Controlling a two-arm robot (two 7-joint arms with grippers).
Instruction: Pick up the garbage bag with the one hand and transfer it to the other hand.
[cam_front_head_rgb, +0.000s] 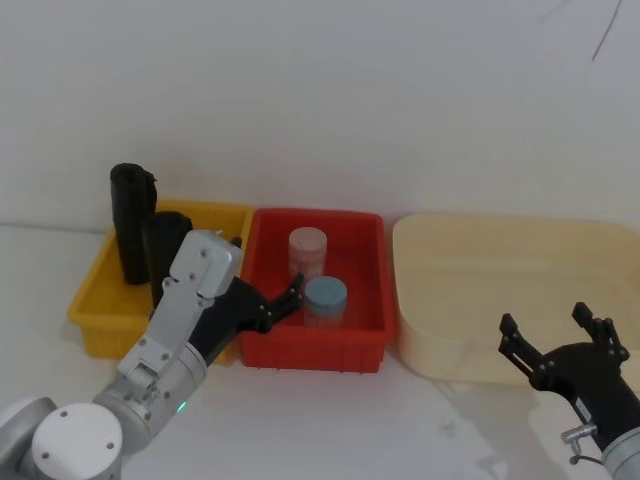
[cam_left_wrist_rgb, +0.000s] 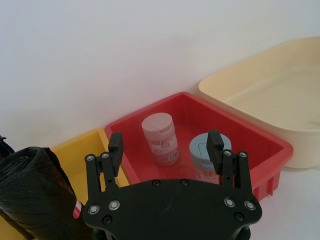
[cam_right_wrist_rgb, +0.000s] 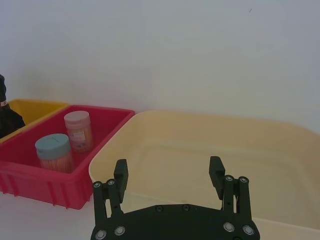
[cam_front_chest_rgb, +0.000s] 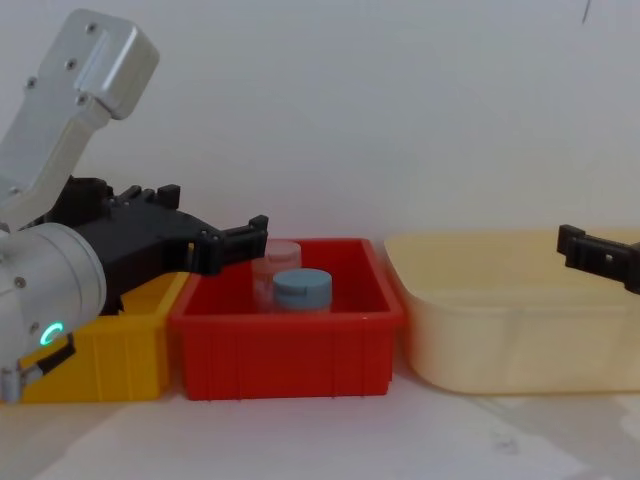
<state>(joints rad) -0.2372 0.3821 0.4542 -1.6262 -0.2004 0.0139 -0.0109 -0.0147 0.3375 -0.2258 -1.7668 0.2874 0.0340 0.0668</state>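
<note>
Jaws are held wide and empty on the left gripper (cam_left_wrist_rgb: 165, 145) and right gripper (cam_right_wrist_rgb: 168, 170), so the shiny black garbage bag roll (cam_left_wrist_rgb: 30, 190), at the left, is not yet picked up.

Plastic nearly everywhere, some of it shiny, some dull.
The garbage bag (cam_left_wrist_rgb: 35, 195) just beside my left jaws is glossy black film, crinkled, with a small paper-looking label. Ahead of those jaws, the red bin (cam_left_wrist_rgb: 250, 132) is smooth moulded plastic with a soft sheen, and its two jars (cam_left_wrist_rgb: 160, 137) have matt lids and printed labels. Beyond my right jaws the cream tub (cam_right_wrist_rgb: 200, 135) looks smooth and satin. Both jaws are matt black with bright metal screws.
</note>
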